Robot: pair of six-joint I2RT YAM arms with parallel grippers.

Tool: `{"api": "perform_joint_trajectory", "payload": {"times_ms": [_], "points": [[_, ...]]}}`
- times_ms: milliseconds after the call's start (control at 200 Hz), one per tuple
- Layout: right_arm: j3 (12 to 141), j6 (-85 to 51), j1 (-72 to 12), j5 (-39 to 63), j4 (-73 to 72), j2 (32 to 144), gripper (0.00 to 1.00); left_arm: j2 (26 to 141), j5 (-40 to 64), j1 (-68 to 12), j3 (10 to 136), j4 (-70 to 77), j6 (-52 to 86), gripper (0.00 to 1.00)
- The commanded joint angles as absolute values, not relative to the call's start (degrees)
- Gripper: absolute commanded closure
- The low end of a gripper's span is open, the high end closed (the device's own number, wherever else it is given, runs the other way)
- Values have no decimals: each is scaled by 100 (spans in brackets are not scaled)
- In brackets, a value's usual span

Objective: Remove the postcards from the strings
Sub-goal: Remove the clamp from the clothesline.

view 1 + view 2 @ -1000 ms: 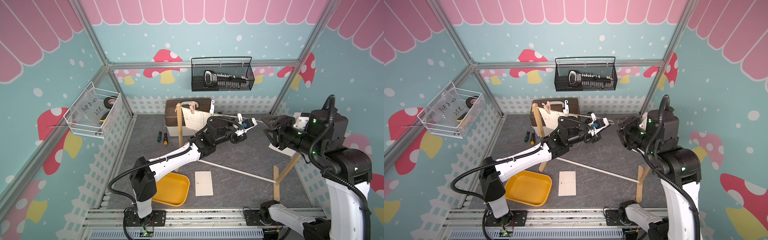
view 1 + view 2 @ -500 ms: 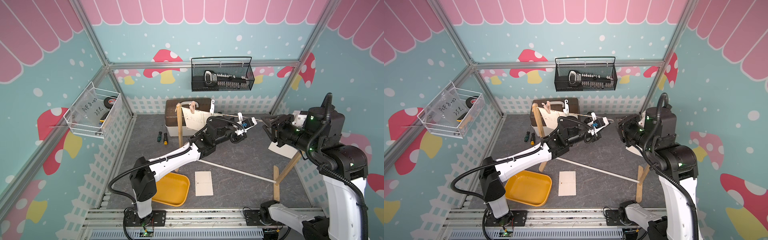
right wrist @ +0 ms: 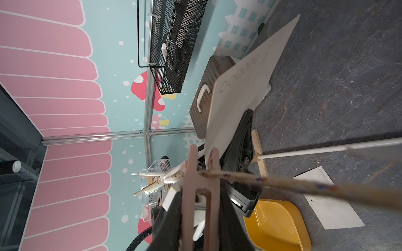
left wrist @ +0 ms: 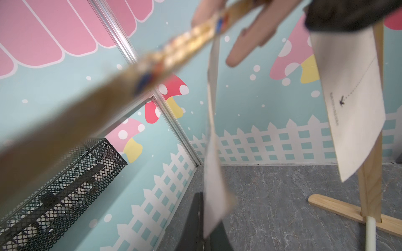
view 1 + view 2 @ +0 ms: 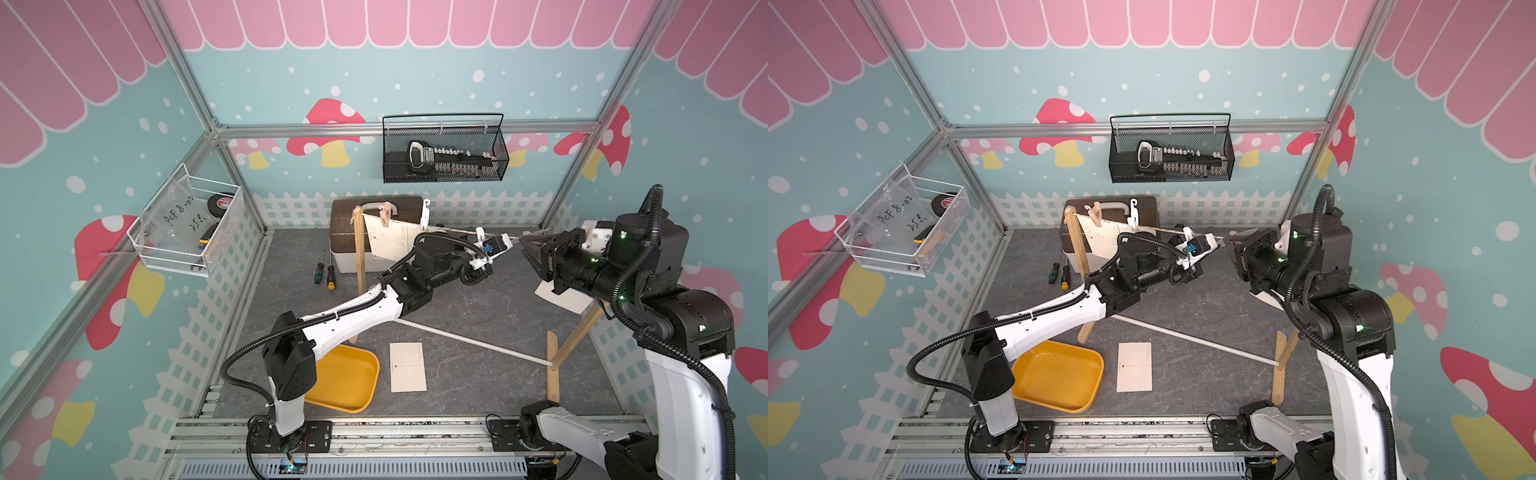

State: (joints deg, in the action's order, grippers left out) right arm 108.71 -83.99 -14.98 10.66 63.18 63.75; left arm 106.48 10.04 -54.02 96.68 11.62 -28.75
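Note:
The string (image 5: 457, 230) runs from the left wooden post (image 5: 358, 257) toward the right post (image 5: 582, 328). My left gripper (image 5: 498, 243) is shut on the lower edge of a hanging postcard (image 4: 212, 121); the same postcard (image 3: 245, 87) shows in the right wrist view. A pink peg (image 3: 200, 195) pins it to the string, and my right gripper (image 3: 199, 202) is shut on that peg, close to the left gripper in both top views. Another postcard (image 5: 388, 241) hangs by the left post, one (image 5: 563, 297) hangs under my right arm, and one (image 5: 408, 366) lies on the floor.
A yellow tray (image 5: 349, 382) lies at the front left. A brown-lidded box (image 5: 345, 232) and two screwdrivers (image 5: 324, 274) sit behind the left post. A white rod (image 5: 469, 340) joins the posts' feet. A black mesh basket (image 5: 444, 153) and a white wire basket (image 5: 187, 228) hang on the walls.
My right gripper has barely moved, but its jaws have closed on the pink peg. The left arm has stayed put with its postcard.

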Motion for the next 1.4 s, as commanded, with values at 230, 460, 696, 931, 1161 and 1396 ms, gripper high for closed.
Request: {"api": "perform_joint_trajectory", "payload": {"times_ms": [230, 460, 696, 931, 1161, 1396], "points": [[10900, -8126, -1478, 1641, 6569, 6250, 89, 10680, 1265, -5359, 9618, 1043, -2919, 100], [10883, -7848, -1477, 1945, 6588, 6181, 89, 10561, 1362, -5446, 9343, 712, -3075, 100], [10491, -7762, -1477, 2055, 6260, 5957, 89, 10307, 1327, -5583, 8869, 453, -3163, 100], [10096, -7627, -1477, 2243, 5709, 5754, 89, 9853, 1178, -5788, 8363, 279, -3058, 100], [8943, -7822, -1479, 2951, 4219, 5156, 89, 9165, 1270, -6139, 7867, -554, -2396, 100], [7945, -7440, -1478, 3766, 3143, 4662, 88, 8121, 1466, -6338, 7092, -1576, -960, 100]]}}
